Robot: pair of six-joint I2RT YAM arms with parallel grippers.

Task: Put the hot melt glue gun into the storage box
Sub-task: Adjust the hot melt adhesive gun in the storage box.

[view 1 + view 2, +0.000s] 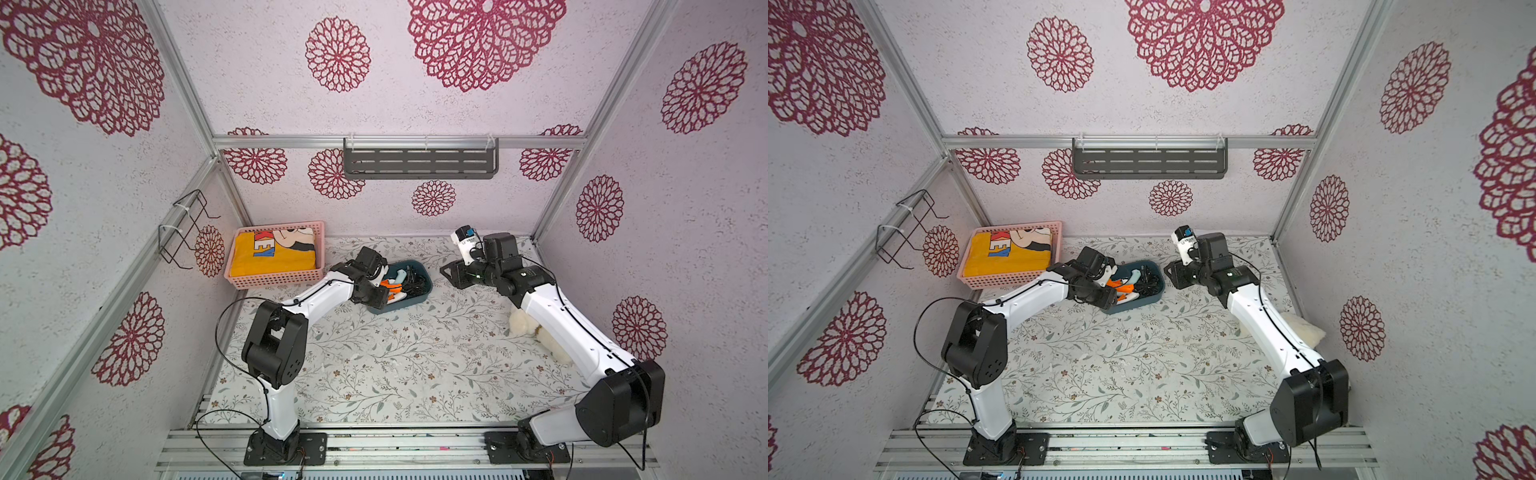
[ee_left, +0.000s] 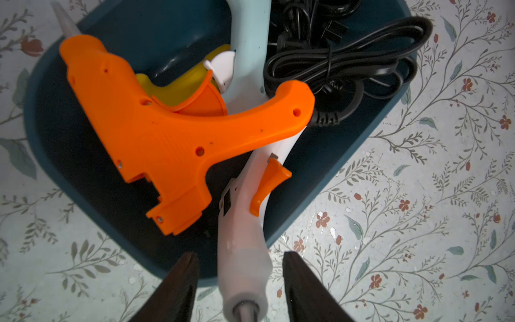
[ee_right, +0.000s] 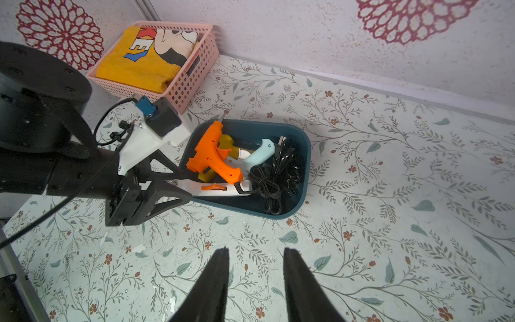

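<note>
Step in hand: grasping the white hot melt glue gun with orange trigger [image 2: 245, 223], near its close, we judge. Left end effector [image 2: 239, 255] stands spread, one finger on each side of the gun's frosted nose, a gap showing on both sides; it pinches nothing. Gun body lies inside the dark teal-blue, round-cornered plastic storage box [image 2: 320, 167], beneath the handle of an orange plastic glue gun [image 2: 156, 131]; its nose overhangs the rim on the left arm's side. Next move, we think: close on the nose, then lift the gun and lay it anew in the box. Farther off, right end effector [image 3: 256, 251] hovers spread and empty above the floral-patterned desk [image 3: 390, 223]. Only the left wrist view shows those gaps; in both top views the wrist hides them. The right wrist view and both top views show the box nearly whole, with its coiled black cords [image 3: 278, 172].
</note>
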